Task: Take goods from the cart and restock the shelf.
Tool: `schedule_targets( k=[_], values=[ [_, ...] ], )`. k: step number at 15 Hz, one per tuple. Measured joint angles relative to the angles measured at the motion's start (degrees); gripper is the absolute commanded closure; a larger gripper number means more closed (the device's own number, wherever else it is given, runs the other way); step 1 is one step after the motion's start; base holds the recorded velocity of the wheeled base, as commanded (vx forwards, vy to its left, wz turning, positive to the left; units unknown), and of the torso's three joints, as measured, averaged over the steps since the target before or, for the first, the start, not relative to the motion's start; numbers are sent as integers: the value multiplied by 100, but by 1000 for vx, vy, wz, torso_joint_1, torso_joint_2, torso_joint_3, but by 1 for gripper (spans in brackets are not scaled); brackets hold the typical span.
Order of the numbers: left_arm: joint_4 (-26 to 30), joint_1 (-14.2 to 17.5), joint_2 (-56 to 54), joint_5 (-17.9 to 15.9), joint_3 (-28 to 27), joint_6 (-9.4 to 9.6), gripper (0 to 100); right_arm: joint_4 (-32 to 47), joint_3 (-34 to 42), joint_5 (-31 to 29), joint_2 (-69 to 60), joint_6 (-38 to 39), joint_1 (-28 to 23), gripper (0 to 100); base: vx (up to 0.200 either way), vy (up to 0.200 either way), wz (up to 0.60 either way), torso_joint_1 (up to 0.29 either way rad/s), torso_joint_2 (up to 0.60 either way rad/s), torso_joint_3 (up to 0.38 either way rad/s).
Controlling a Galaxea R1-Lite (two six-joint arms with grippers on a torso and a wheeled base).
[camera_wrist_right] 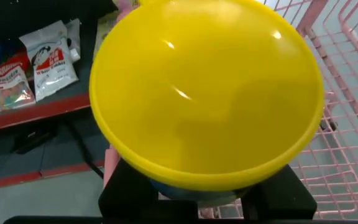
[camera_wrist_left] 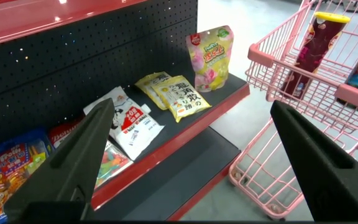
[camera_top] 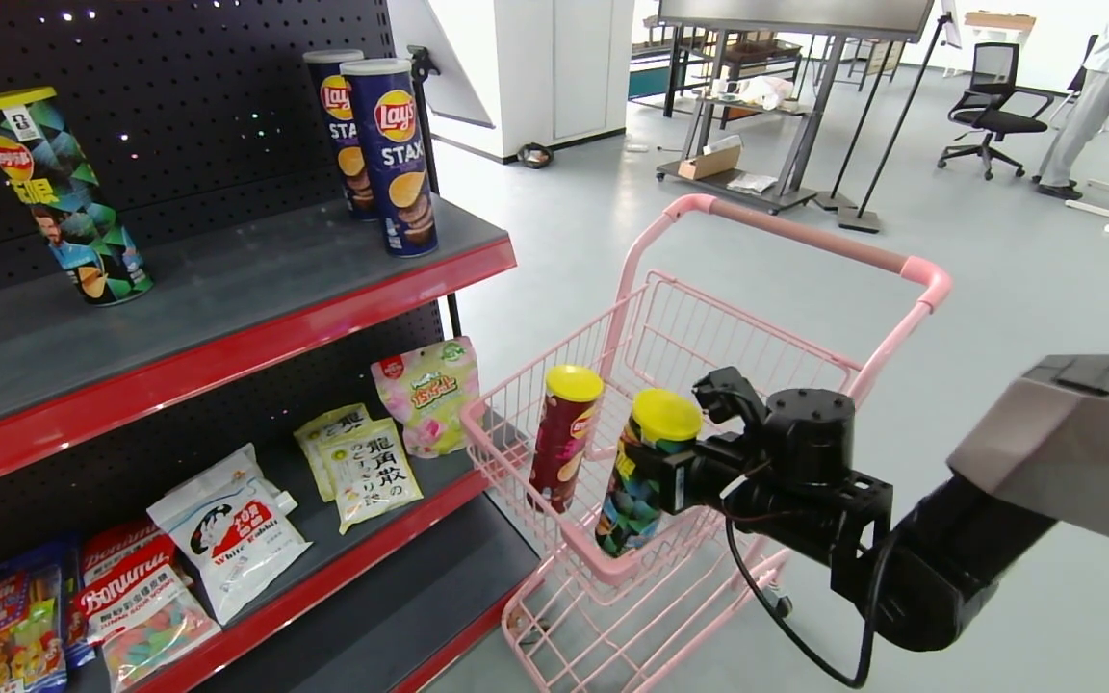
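Inside the pink cart (camera_top: 810, 243), near side of the basket: patterned can (camera_top: 628, 525), multicoloured body, yellow lid (camera_wrist_right: 207, 93). The can leans, with the lid tipped toward the right. Right gripper (camera_top: 662, 474) is clamped across the can's upper body just under the lid, a dark finger on either side. Its arm comes in from the near right. Cannot tell whether the can's base touches the basket floor.

Just left of it in the same basket: red can (camera_top: 562, 452), also yellow-lidded and roughly upright. It is close to the patterned can but apart from it.

The cart stands right of the shelf (camera_top: 227, 327), with the basket rim near the right end of the lower tier.

Upper tier:
- Two blue cans (camera_top: 399, 164) stand at the right end, one just behind the other, both upright.
- A second multicoloured can (camera_top: 59, 202) with a yellow lid stands well apart from them at the left, close to the pegboard back.

Lower tier, right to left:
- A green-and-pink pouch (camera_top: 427, 388) is propped upright against the back.
- Two pale yellow bags (camera_top: 372, 476) overlap and lie flat.
- A white bag (camera_top: 227, 534) lies flat.
- Red-and-white bags (camera_top: 131, 587) lie beyond it, with more colourful packs at the left edge.

Left gripper (camera_wrist_left: 188, 155): fingers spread wide with nothing between them. It hangs in front of the lower tier, facing the snack bags.
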Motion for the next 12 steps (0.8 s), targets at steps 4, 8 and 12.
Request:
schedule_targets(
  k=[4,8,12],
  values=[
    [6,-2,-2,0,0,-2,0,1084,-63,-123,-1342,-233,15,100,0,0,0,0,0,0],
    [9,-2,0,-5,0,-9,0,2710,-435,-406,-2798,-757,-5,100,0,0,0,0,0,0],
    [9,-2,-2,-32,0,-11,0,4475,-879,-1370,-4308,-1219,-22,100,0,0,0,0,0,0]
  ],
)
